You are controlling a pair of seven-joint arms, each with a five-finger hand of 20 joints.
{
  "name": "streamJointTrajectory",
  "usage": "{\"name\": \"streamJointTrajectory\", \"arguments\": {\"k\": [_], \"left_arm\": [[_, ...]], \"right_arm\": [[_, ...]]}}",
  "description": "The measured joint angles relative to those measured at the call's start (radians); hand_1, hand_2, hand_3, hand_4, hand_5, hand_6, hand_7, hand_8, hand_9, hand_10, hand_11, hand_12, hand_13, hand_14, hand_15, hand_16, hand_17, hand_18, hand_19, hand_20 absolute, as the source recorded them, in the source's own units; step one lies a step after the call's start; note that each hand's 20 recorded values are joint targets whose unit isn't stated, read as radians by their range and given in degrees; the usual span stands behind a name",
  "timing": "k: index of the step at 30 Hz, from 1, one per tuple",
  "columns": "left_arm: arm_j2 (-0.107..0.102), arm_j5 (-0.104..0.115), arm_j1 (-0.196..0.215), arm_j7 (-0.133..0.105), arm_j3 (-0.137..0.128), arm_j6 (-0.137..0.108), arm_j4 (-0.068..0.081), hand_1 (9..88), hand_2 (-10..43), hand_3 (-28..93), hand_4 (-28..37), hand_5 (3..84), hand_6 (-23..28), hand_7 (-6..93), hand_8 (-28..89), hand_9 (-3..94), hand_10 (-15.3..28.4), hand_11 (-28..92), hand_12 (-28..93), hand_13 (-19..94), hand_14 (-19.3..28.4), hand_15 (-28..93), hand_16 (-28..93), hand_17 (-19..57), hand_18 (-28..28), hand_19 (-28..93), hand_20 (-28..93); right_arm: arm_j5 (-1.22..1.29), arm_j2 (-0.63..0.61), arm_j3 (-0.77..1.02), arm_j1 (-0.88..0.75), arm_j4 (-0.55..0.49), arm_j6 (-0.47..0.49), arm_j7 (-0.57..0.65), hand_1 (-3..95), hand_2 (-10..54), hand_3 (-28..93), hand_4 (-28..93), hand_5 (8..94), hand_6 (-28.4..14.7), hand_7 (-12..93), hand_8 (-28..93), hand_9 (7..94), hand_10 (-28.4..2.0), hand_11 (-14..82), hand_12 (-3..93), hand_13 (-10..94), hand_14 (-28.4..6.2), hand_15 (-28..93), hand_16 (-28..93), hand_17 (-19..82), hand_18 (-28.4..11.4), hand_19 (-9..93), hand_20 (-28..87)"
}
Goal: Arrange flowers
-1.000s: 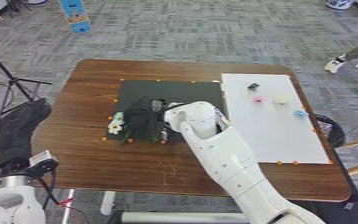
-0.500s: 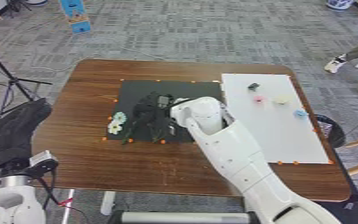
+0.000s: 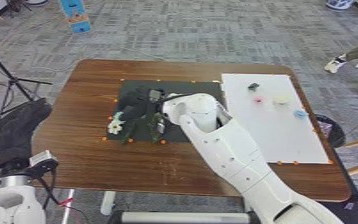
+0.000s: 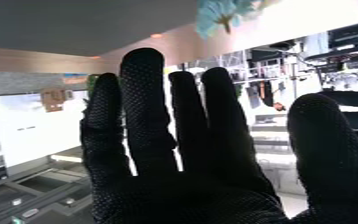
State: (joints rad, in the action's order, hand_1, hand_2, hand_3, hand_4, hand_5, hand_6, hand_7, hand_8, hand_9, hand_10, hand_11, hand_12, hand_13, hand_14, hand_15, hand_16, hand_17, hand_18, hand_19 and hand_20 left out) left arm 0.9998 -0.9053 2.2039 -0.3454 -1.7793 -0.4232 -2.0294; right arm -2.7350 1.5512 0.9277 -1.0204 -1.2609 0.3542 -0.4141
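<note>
even, bright light over the table (image 3: 184, 172)
soft sheen on its near side; in the right wrist view, white glare beside the blue flower (image 4: 216, 11).

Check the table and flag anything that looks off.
Nothing stands out: on the white board, the pink flower, yellow flower and blue flower lie apart, and the black mat lies flat beside the board, under the right hand.

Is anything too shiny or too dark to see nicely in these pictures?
Right wrist view: white glare washes out the patch beside the pale blue flower, and the black-gloved right hand looks very dark against the bright room; head view: more even light, with the small pink flower easy to spot on the flat white board.
</note>
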Motion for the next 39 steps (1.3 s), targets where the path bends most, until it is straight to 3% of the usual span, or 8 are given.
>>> {"name": "streamJointTrajectory", "arguments": {"k": [20,39], "left_arm": [[0.003,-0.004,-0.001,0.002,-0.002,0.003,0.0,27.5,20.2,75,-28.3,52.3,1.6,18.6,-10,52.6,12.7,21,11,42,14.6,19,-1,5.8,12.5,13,19],[0.004,-0.004,-0.001,0.003,-0.002,0.004,0.0,27.4,20.2,75,-28.3,52.2,1.6,18.6,-10,52.6,12.7,21,11,42,14.7,19,-1,5.8,12.5,13,19]], "right_arm": [[-0.186,0.111,0.1,-0.09,0.043,0.023,-0.044,22.8,20.1,62,-18,43.2,-3.7,20,-11,44.2,-11.4,7.4,15.0,48,-19.7,64,31,17,-22.9,61,56],[-0.19,0.063,0.073,-0.037,0.075,0.0,-0.028,22.6,20.1,62,-18,43.0,-4.0,19,-11,44.0,-11.5,7.3,14.9,48,-19.6,64,31,17,-23.0,61,56]]}}
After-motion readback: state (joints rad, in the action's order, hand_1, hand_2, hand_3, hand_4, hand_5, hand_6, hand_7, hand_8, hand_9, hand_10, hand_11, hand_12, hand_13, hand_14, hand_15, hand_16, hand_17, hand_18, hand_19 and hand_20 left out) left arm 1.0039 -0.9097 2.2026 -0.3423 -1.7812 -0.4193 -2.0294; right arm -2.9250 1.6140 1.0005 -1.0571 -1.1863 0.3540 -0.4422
